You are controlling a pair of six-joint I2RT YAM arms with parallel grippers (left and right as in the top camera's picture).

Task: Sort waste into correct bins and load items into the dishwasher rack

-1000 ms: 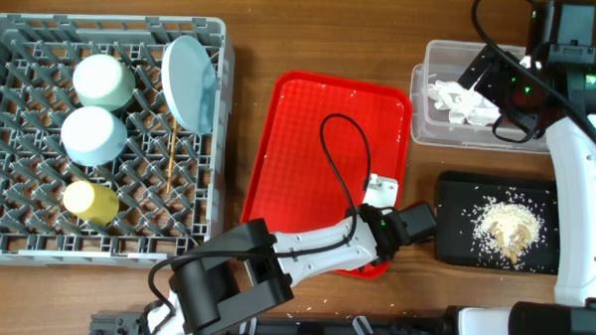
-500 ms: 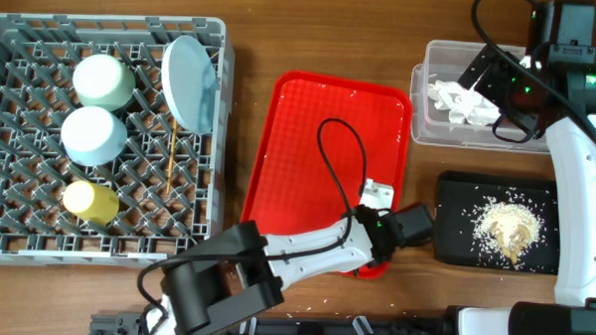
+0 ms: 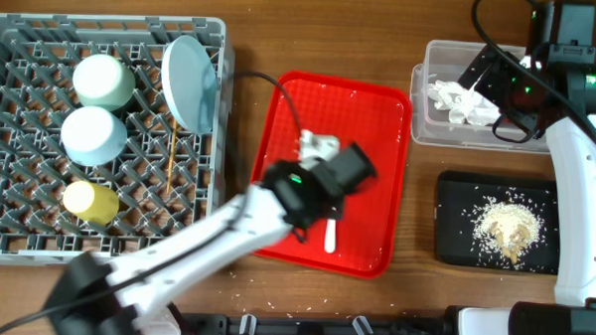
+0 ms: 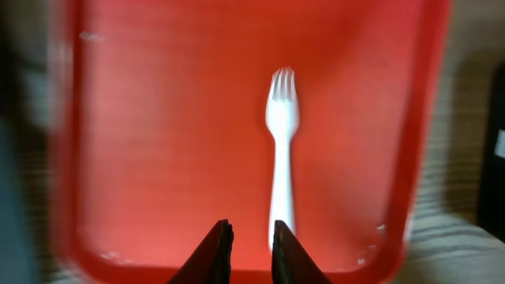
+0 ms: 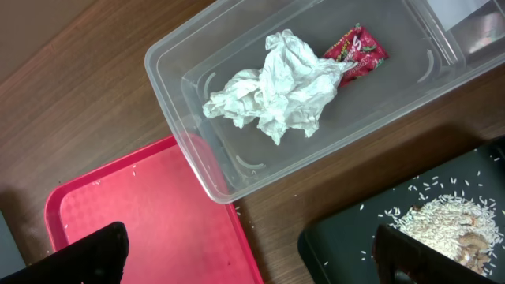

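A white plastic fork (image 4: 282, 158) lies flat on the red tray (image 4: 158, 118), tines pointing away; overhead, the fork's (image 3: 328, 236) handle end shows below the arm. My left gripper (image 4: 251, 251) hovers low over the tray's middle, near the fork. Its jaws are nearly together and hold nothing. In the overhead view the left gripper (image 3: 317, 145) is over the tray's middle. My right gripper (image 5: 260, 260) hangs wide open and empty above the clear tub (image 5: 181, 87), which holds white tissue (image 5: 276, 87) and a red wrapper (image 5: 355, 47).
The grey rack (image 3: 8, 227) holds a plate (image 3: 190, 82), green bowl (image 3: 104, 81), white bowl (image 3: 92, 135), yellow cup (image 3: 90, 202) and chopsticks (image 3: 170, 163). The black tray (image 3: 456, 193) carries rice (image 3: 505, 229). Loose grains dot the table's front edge.
My left arm has swung fast from the red tray's front right corner to over its middle, uncovering the fork on the tray. The right arm has not moved.
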